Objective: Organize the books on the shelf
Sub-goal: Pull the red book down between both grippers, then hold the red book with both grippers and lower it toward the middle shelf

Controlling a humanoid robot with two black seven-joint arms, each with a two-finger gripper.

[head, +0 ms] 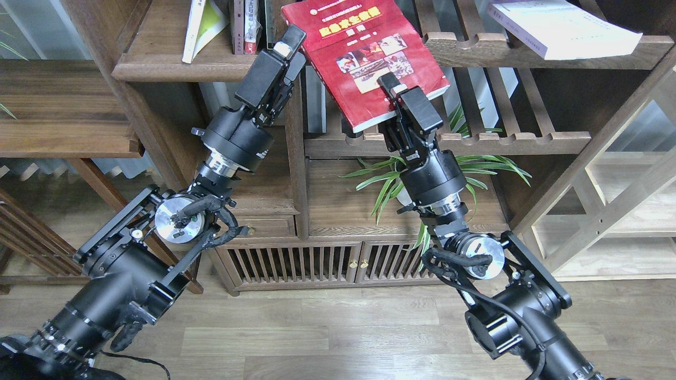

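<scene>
A red book (pixel 364 58) with photos on its cover hangs tilted in front of the shelving, its lower edge in my right gripper (pixel 392 88), which is shut on it. My left gripper (pixel 294 50) is raised beside the book's left edge, open, close to it or touching it. The yellow-green book (pixel 203 24) leans on the shelf (pixel 179 67), a solid dark plank at upper left. The white book (pixel 560 26) lies flat on the slatted rack (pixel 528 53) at upper right.
Thin volumes (pixel 248 26) stand at the shelf's right end against a wooden post (pixel 293 148). A lower slatted rack (pixel 475 140) runs behind my right arm. Below it sits a potted plant (pixel 391 184), above a low cabinet (pixel 317 261).
</scene>
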